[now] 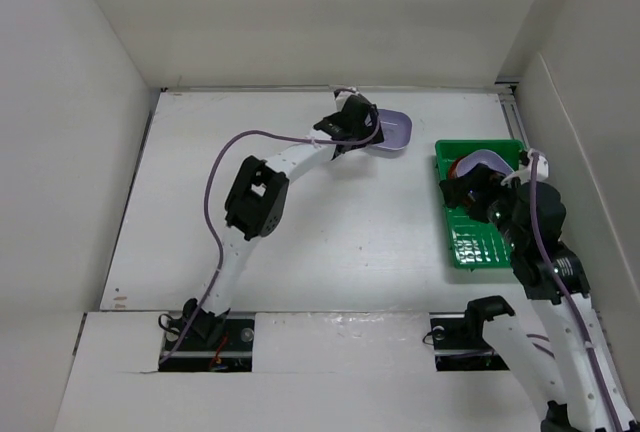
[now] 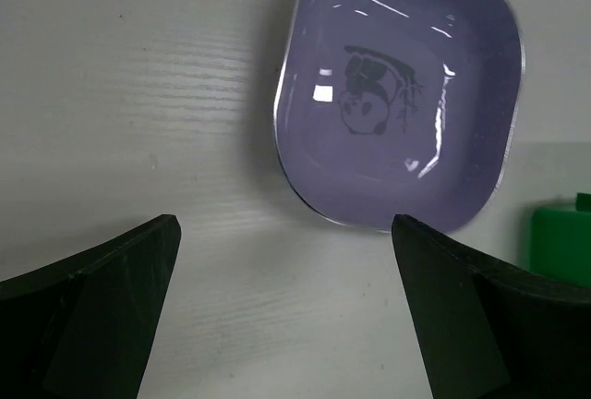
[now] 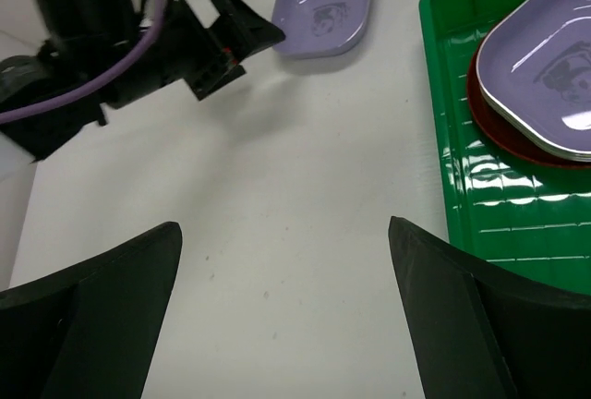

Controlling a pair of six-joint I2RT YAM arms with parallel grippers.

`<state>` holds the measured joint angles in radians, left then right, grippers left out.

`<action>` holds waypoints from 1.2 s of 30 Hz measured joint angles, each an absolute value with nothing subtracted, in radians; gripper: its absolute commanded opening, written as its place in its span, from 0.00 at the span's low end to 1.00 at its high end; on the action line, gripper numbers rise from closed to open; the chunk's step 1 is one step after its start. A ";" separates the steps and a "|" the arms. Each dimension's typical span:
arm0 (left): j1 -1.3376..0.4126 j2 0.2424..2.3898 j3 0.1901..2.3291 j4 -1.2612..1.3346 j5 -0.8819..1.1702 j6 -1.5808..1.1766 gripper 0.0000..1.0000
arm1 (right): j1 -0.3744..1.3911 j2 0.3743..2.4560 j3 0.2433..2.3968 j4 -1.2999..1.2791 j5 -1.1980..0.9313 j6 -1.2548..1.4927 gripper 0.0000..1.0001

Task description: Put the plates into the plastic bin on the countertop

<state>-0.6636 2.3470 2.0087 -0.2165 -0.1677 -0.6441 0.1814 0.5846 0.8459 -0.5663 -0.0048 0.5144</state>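
- Overhead, the left hand (image 2: 284,228) hangs with both fingers spread wide and nothing between them, just beside a lavender dish (image 2: 397,94).
- That rounded-square dish, with a small panda drawing on its floor, lies flat on the white table (image 1: 350,242) at the far side. It is near the green plastic bin (image 1: 480,247) but apart from its left wall.
- Farther right, the right hand (image 3: 283,226) hovers wide open and empty above the bin's left edge.
- A second lavender dish (image 3: 545,57) rests on a red-orange plate (image 3: 494,131) in the far end of the bin, at the table's right side.
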 measured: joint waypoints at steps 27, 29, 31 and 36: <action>-0.626 2.583 2.265 -0.301 -0.197 -0.757 0.00 | 0.218 0.510 0.846 -0.642 -0.091 0.486 0.99; -0.625 2.544 2.203 -0.287 -0.210 -0.750 0.00 | 0.218 0.511 0.838 -0.627 -0.096 0.487 0.99; -0.625 2.451 2.069 -0.286 -0.231 -0.730 0.00 | 0.218 0.512 0.812 -0.593 -0.108 0.494 0.99; -0.653 2.118 1.722 -0.325 -0.313 -0.654 0.00 | 0.221 0.591 0.705 -0.458 -0.150 0.521 0.99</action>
